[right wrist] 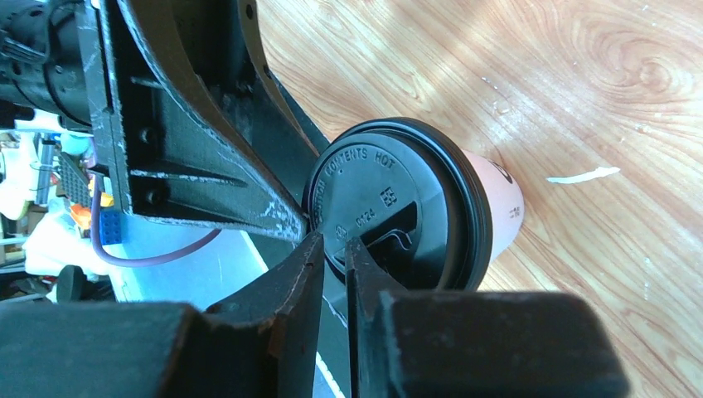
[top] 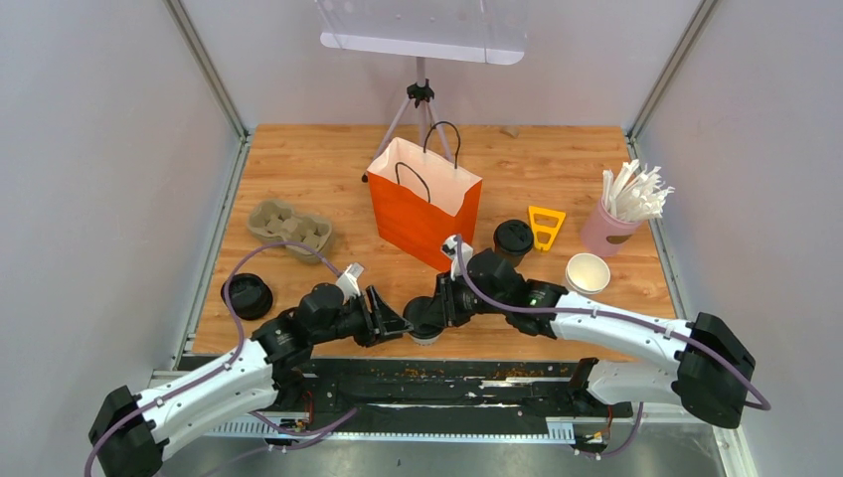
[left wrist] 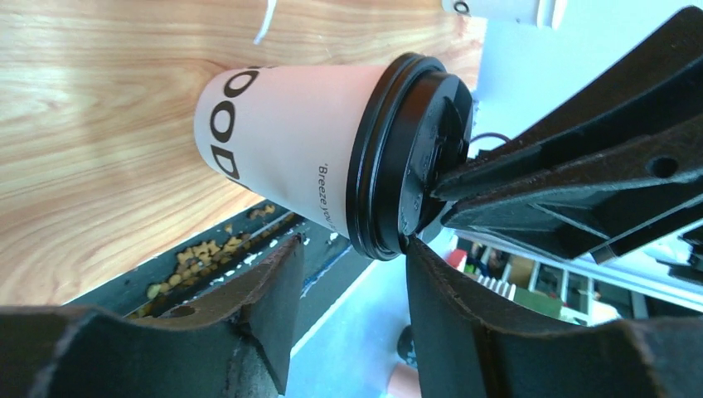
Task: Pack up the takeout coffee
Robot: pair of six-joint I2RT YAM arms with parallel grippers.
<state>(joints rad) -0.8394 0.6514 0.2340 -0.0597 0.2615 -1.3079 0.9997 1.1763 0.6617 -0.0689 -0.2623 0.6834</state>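
One takeout coffee cup [top: 425,323], white paper [left wrist: 282,141] with a black lid [left wrist: 406,157], stands at the table's front edge between both grippers. My left gripper [top: 398,323] is open beside it [left wrist: 352,249]. Its one finger [left wrist: 431,290] touches the lid's rim and the other is apart from the cup. My right gripper [top: 438,308] is nearly shut [right wrist: 334,242], its tips against the top of the lid [right wrist: 390,207]. Another lidded cup [top: 513,237] stands right of the orange bag [top: 422,204]. An open white cup [top: 587,272] has no lid.
A brown pulp tray [top: 288,227] lies at the left, with a loose black lid [top: 247,295] in front of it. A pink cup of straws [top: 621,214] and a yellow piece [top: 545,227] are at the right. A tripod [top: 421,99] stands behind the bag.
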